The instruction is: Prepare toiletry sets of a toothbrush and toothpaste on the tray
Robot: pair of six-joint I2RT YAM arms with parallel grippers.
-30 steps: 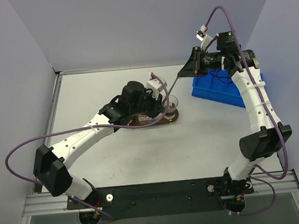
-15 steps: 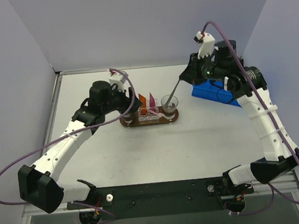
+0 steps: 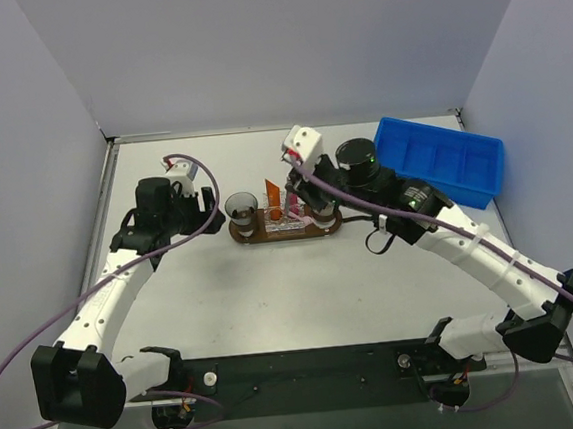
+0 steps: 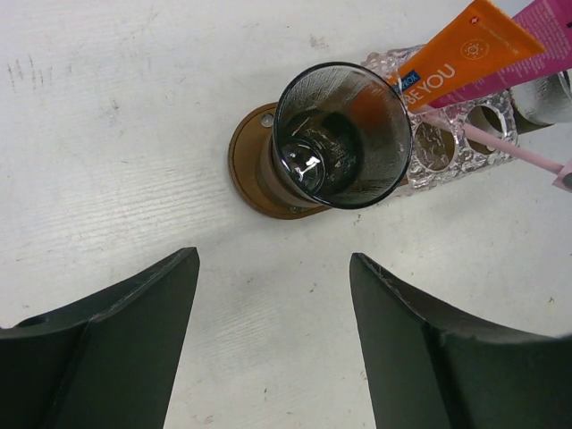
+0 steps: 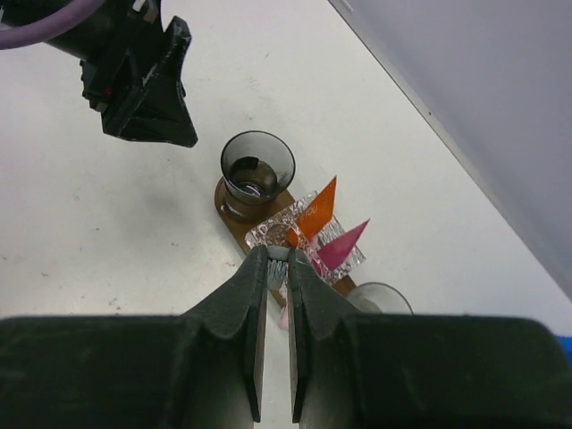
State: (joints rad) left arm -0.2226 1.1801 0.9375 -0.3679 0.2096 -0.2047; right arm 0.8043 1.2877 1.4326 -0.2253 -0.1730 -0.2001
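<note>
Top external view is showing the left hand (image 4: 273,268) standing wide open, pulled back to the left of the tray (image 4: 246,174). A second ago it was nearly shut over the middle of the tray, and the dark glass (image 4: 340,134) is now standing free on the tray's left end. The right hand (image 5: 278,259) is no longer hovering at the blue bin (image 3: 442,159). It is hanging over the middle of the tray, clenched on the toothbrush (image 4: 509,147). The left wrist view is showing that thin pink stick slanting across the clear knobbly holder (image 4: 447,147). Its far end seems to be reaching into one of the holes, just beside the orange tube (image 4: 465,45) and the magenta tube (image 4: 545,36) leaning there. The left hand's step at the clear holder is looking finished. The brush is joining the toothpaste on the tray, so what is probably remaining for this set is seating it fully and letting go.
</note>
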